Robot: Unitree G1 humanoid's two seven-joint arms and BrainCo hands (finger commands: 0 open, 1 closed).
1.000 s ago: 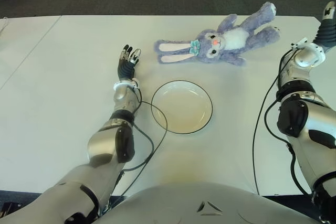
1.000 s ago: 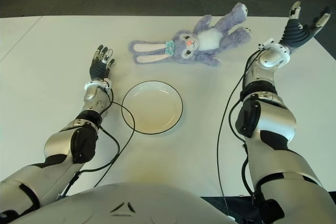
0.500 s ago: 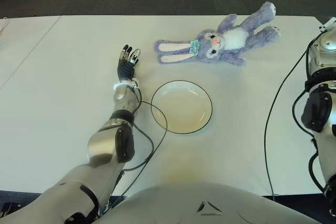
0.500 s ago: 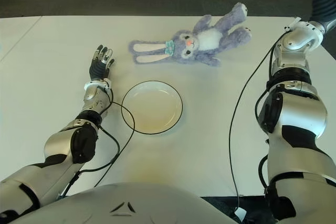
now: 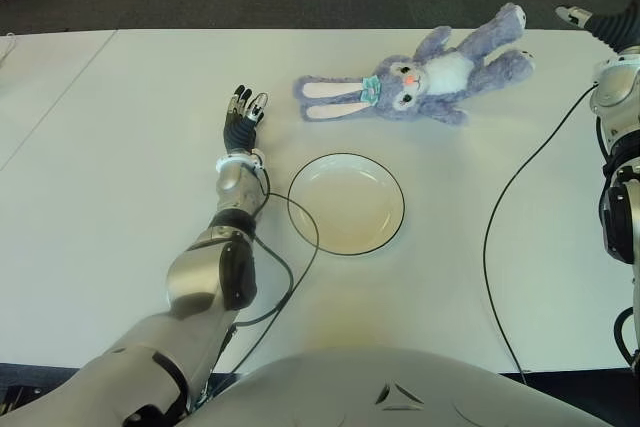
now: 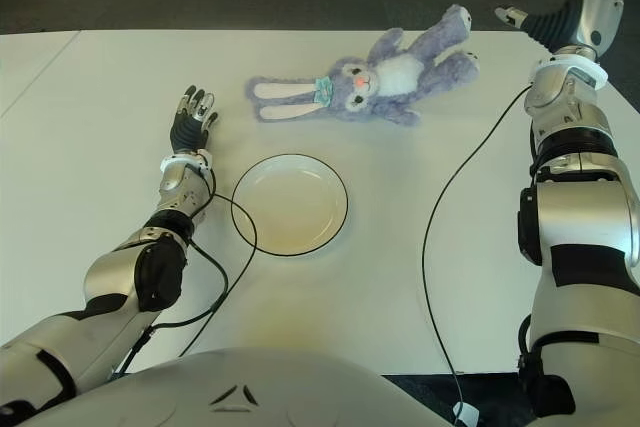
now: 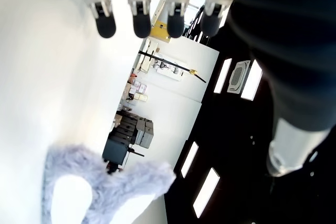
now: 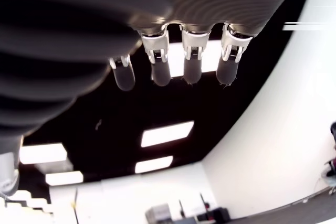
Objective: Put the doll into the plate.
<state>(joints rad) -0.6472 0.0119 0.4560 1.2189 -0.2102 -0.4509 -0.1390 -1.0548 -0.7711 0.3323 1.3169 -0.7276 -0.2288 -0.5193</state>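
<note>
while the doll [image 5: 420, 77] lies beyond the plate [image 5: 346, 203], the right robot hand [image 6: 580, 2] hovers open.

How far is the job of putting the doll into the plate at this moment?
Nothing is done yet. The doll lies on the table beyond the plate, which holds nothing. The right hand is raised, open, to the right of the doll, holding nothing. The left hand shows open, left of the plate. Grasping, carrying and placing all remain.

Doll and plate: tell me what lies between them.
Nothing: both eye views show only bare white table between the doll and the plate.
</note>
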